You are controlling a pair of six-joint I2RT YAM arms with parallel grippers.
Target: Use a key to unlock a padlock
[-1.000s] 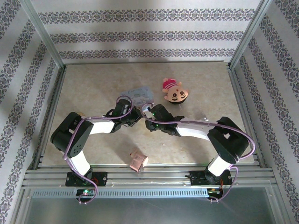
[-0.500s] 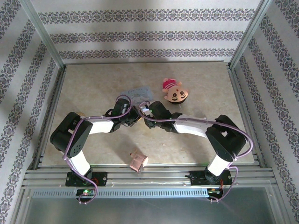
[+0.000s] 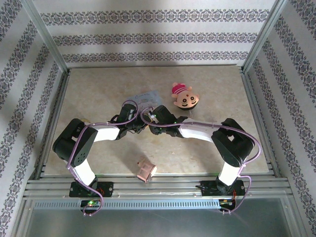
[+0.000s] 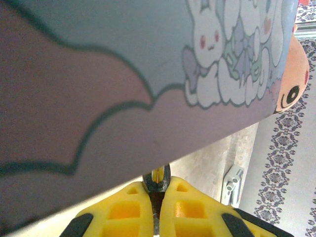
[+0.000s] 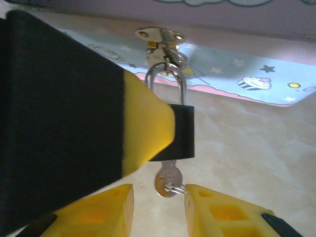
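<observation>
Padlock point(image 5: 183, 131): light, rigid (slick, I judged); left pincer point(image 4: 157, 193) clamped it.
Key point(image 5: 167, 181): six o'clock, best hold; right pincer point(image 5: 158, 198) parted, empty.

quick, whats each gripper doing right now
left gripper: closed on the padlock.
right gripper: open, its fingers either side of the key under the padlock, not pinching it.

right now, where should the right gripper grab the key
By the head of the key, the flat round part sticking out under the padlock. Come from below, in line with the blade, probably pinching the two flat faces so it can turn.
</observation>
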